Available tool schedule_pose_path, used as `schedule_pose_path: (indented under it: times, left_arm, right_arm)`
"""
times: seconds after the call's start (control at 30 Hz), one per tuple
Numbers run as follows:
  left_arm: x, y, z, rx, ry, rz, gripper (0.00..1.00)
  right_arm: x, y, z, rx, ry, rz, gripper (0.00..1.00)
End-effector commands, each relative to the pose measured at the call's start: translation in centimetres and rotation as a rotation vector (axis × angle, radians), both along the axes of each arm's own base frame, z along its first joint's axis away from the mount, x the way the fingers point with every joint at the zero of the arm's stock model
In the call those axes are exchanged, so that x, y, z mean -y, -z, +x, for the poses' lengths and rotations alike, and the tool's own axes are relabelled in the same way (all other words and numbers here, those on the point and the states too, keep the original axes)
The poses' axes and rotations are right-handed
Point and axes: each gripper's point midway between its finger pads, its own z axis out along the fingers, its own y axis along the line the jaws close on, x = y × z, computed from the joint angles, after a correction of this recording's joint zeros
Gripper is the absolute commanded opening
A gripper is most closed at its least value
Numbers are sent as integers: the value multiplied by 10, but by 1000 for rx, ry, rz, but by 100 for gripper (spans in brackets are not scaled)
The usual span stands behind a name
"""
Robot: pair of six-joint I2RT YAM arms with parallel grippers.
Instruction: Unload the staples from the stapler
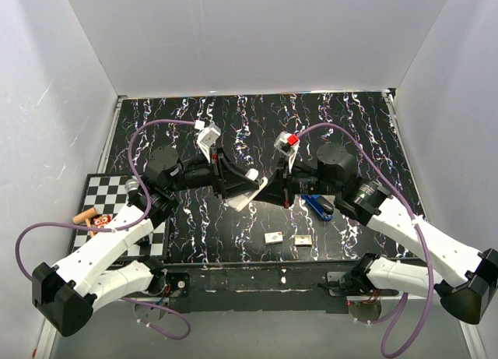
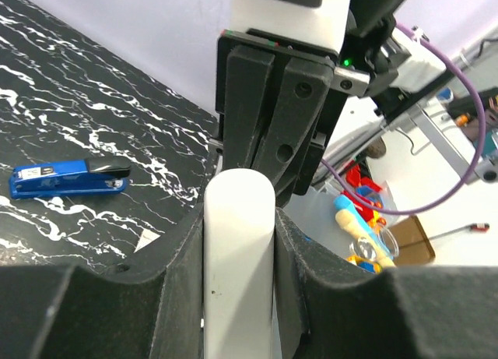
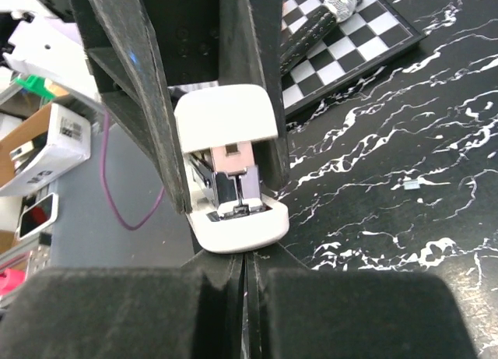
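From above, the two arms meet over the middle of the black table (image 1: 194, 117). The left gripper (image 1: 236, 186) holds the white stapler (image 1: 241, 199) up off the table. The right gripper (image 1: 274, 189) points at it from the other side. A blue stapler (image 1: 317, 206) lies on the table by the right arm. From the left wrist, the left fingers (image 2: 167, 273) squeeze the white stapler on both sides. From the right wrist, the stapler is popped open and shiny metal shows inside. The right fingers (image 3: 194, 304) are pressed tight together, touching its bottom end. I cannot tell if they pinch it. A checkered mat (image 3: 350, 40) lies behind.
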Motion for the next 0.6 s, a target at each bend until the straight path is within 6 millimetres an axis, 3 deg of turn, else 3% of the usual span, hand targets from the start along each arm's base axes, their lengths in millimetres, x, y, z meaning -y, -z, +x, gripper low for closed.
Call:
schedule_pose_path:
  times: [0.0, 0.3, 0.43, 0.57]
  left_arm:
    - [5, 12, -38, 38, 225, 53, 0]
    - [29, 25, -83, 60, 471, 100, 0]
    - [32, 31, -95, 52, 537, 118, 1]
    - [36, 33, -91, 73, 507, 130, 0]
  right_arm:
    - [-5, -55, -11, 114, -103, 102, 1]
    - [-16, -66, -25, 121, -238, 101, 1]
    - [-21, -68, -26, 133, -261, 90, 1]
    - [-23, -65, -25, 137, -263, 76, 1]
